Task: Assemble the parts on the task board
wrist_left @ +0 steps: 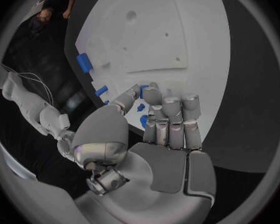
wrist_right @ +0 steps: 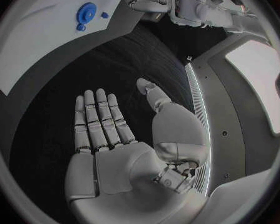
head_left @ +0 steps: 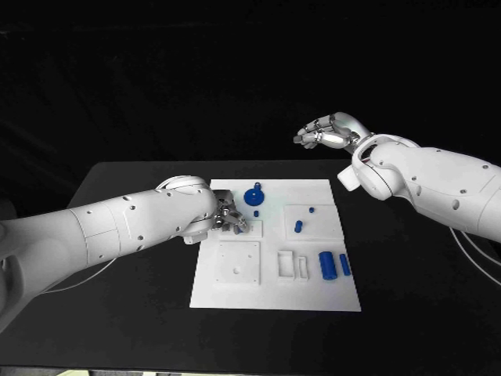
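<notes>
Head view: board (head_left: pixel 275 294) at mid-table, carrying a blue disc (head_left: pixel 255 195), a small peg (head_left: pixel 299 227) and two cylinders (head_left: pixel 329 265) beside white blocks. Left hand (head_left: pixel 230 218) hovers over its left edge, empty, fingers loosely bent; right hand (head_left: pixel 332 131) raised beyond the table, released, fingers straight.

Place: robotics lab test cell.
Evidence: black desk (head_left: pixel 127 313) before a black backdrop, white task board (head_left: pixel 275 298), two white robot arms.

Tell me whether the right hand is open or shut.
Open: the right hand holds nothing, fingers extended flat and apart, raised beyond the black table.
</notes>
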